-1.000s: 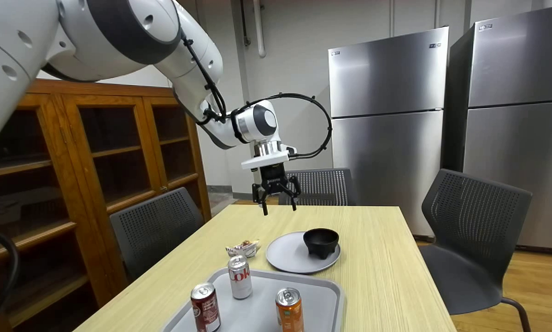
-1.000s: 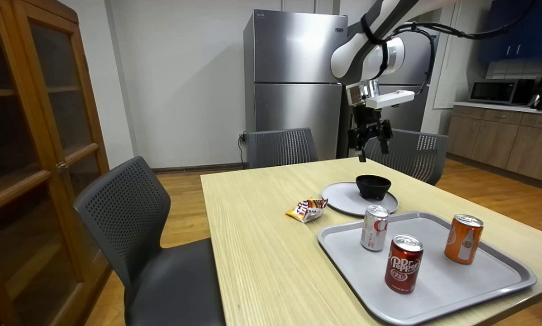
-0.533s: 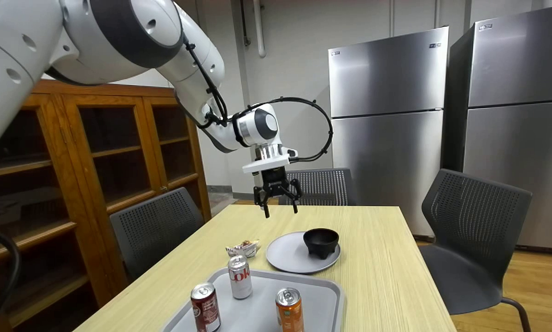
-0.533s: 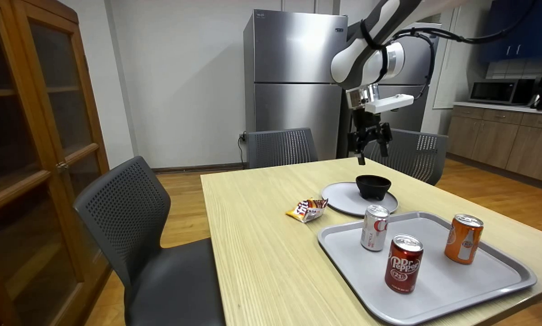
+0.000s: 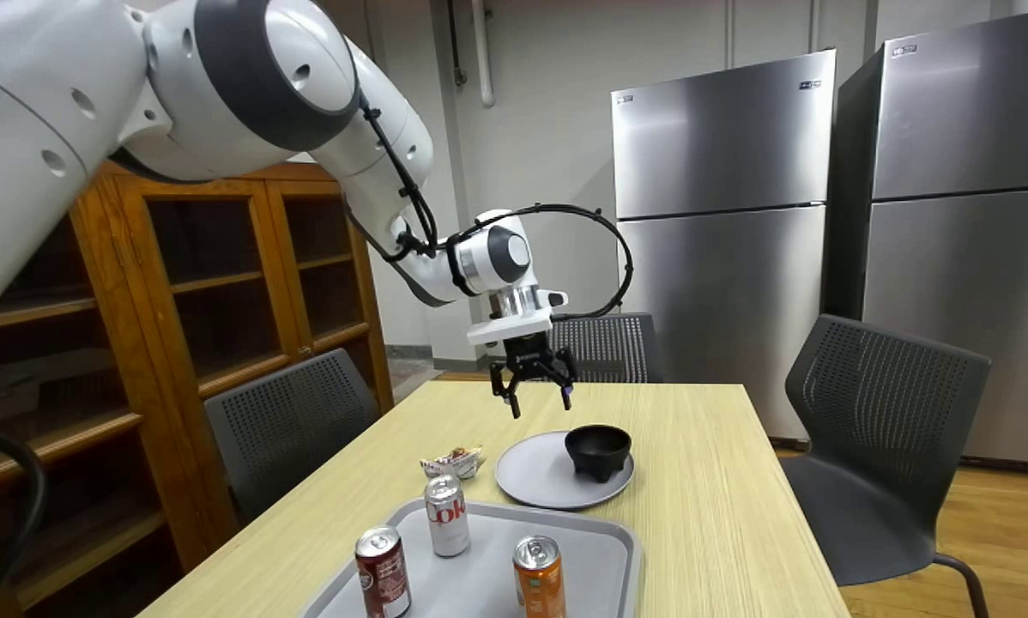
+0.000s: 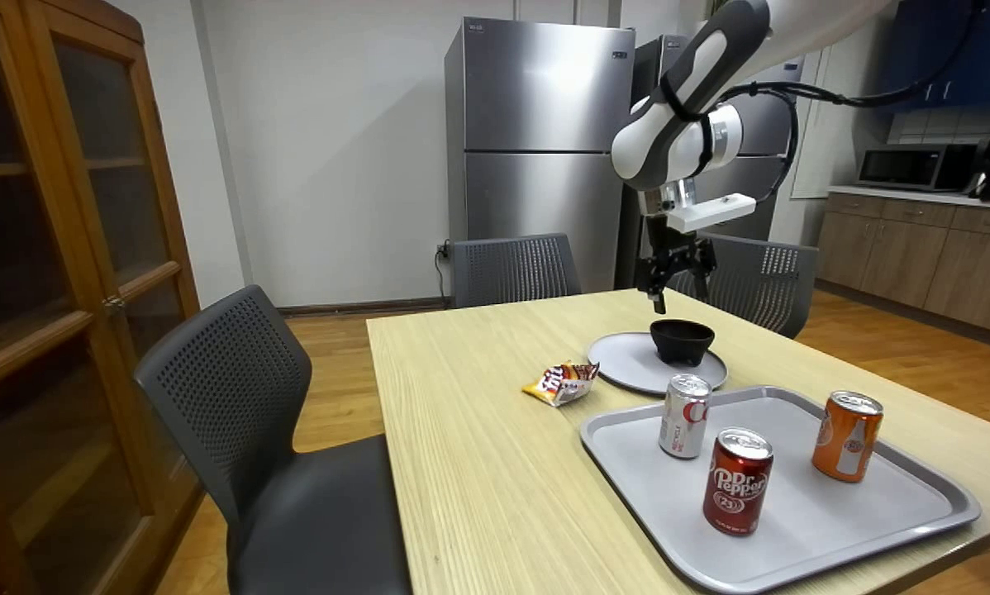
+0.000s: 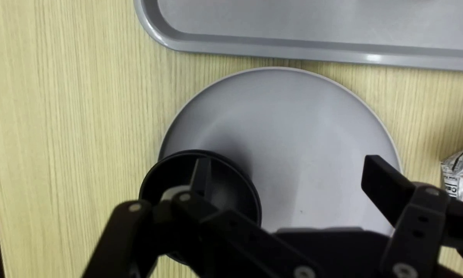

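My gripper (image 5: 541, 407) hangs open above the far part of the table in both exterior views, with nothing between its fingers. Below it lies a round grey plate (image 5: 531, 481), on which a small black footed bowl (image 5: 598, 448) stands off to one side. Seen from the wrist, one finger (image 7: 203, 175) overlaps the bowl (image 7: 231, 193), while the opposite finger (image 7: 386, 185) is over the bare side of the plate (image 7: 301, 127). The black linkage hides the bowl's lower part there. A gap shows between the gripper (image 6: 680, 299) and the bowl (image 6: 682, 339) in an exterior view.
Beside the plate lies a crumpled snack bag (image 6: 563, 383). A grey tray (image 6: 776, 512) bears a silver Coke can (image 6: 684, 417), a dark red Dr Pepper can (image 6: 738, 483) and an orange can (image 6: 848, 438), all upright. Chairs (image 5: 887, 412) surround the table (image 5: 694, 515).
The gripper has come down toward the plate and bowl, shifting a little to the side, its jaws still open. Bowl, plate, bag, tray and cans have stayed put.
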`<state>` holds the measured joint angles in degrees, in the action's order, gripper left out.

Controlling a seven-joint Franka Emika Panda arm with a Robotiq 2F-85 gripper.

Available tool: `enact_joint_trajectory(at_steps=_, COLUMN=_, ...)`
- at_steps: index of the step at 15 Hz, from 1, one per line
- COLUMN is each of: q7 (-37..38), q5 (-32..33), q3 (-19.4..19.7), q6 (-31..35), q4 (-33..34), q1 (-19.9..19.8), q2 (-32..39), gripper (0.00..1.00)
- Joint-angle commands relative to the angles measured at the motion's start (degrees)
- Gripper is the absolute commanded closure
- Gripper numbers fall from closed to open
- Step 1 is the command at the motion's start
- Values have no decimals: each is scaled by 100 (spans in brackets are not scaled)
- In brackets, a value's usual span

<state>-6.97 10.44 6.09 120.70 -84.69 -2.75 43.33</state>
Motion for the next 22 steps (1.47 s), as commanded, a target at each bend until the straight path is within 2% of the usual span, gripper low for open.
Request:
enact_joint_trajectory(at_steps=1, q7=90, q5=-2, q3=-29, q6=204, q4=392, q1=-121, q2=349, gripper=0)
enact_joint_trajectory(at_steps=6, q7=-20, q5=-87, q3=-71, q6=272, q4=899, q1=-261, q2=827, gripper=0)
enact_joint_trajectory(at_steps=22, q7=-130, q5=-242, q3=-123, q6=-34, q4=2838, q1=-350, q2=2317, gripper=0)
